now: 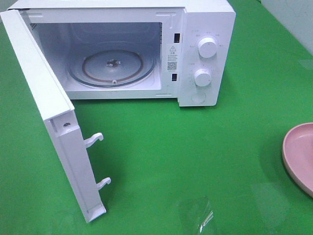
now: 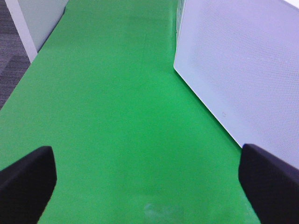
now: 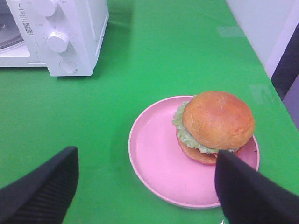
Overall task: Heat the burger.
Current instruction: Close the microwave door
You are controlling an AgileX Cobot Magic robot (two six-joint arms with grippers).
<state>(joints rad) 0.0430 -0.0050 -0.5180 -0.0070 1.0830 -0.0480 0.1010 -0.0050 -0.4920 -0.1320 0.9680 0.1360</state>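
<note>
Burger (image 3: 216,126): brown domed bun, frilly green lettuce under it, lower bun visible. Sits off-centre on pink plate (image 3: 154,154), plate at the worktop's (image 1: 195,161) right edge, well apart from the microwave (image 1: 205,54), door (image 1: 58,122) swung open. Right hand (image 3: 145,186) fingers apart, hovering near the plate, holding nothing. Left hand (image 2: 147,179) fingers apart over bare worktop beside the door.

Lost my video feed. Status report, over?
Both grippers open, empty. Burger on pink plate, untouched. Microwave door open, path clear.
</note>
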